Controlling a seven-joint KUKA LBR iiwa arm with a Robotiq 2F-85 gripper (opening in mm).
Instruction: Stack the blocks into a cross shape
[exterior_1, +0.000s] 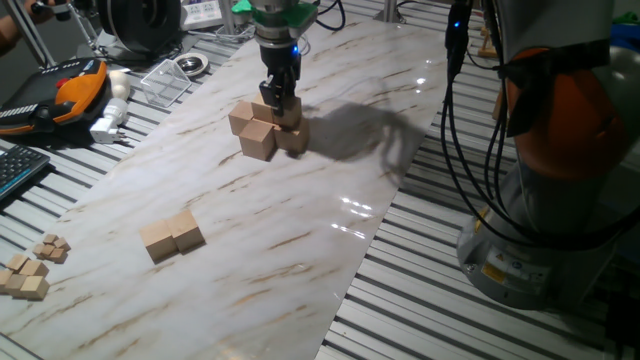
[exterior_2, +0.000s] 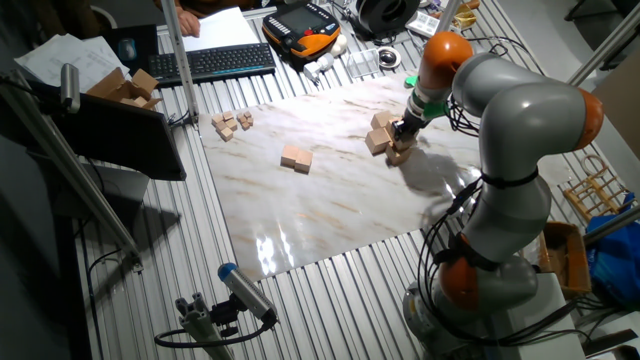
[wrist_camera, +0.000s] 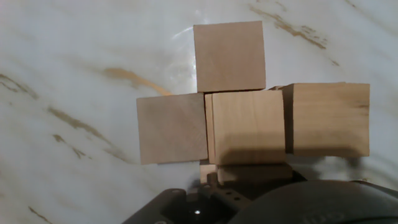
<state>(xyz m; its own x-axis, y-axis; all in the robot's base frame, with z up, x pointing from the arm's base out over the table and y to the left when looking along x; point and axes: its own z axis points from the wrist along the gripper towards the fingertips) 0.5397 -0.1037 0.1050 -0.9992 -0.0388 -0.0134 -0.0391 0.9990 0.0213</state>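
— What lies at the left end of the marble-patterned board (exterior_1: 300, 230)?

— On the board, near its edge, a small cluster of tiny wooden cubes (exterior_1: 30, 268). Further onto the board sits a pair of wooden blocks (exterior_1: 172, 236), side by side and touching, well apart from everything else. In the other fixed view the same pair (exterior_2: 296, 158) lies near the board's middle.

— And further right?

— The main group of blocks (exterior_1: 262, 128), packed together and touching. The hand view shows the layout: a centre block (wrist_camera: 244, 126) with one block (wrist_camera: 171, 127) against its left face, one block (wrist_camera: 228, 56) above it, and one block (wrist_camera: 326, 118) to its right. A fifth is partly hidden at the bottom edge, under the hand.

— Where is the gripper (exterior_1: 279, 97)?

— Directly over that group, fingers pointing down at the cluster's far side. Whether the fingers are spread or pinching a block I cannot tell; the hand's own body hides them.

— Anything beyond?

— The arm's grey-and-orange base (exterior_1: 560, 170) stands off the board's right side, with black cables (exterior_1: 470, 130) hanging beside it.
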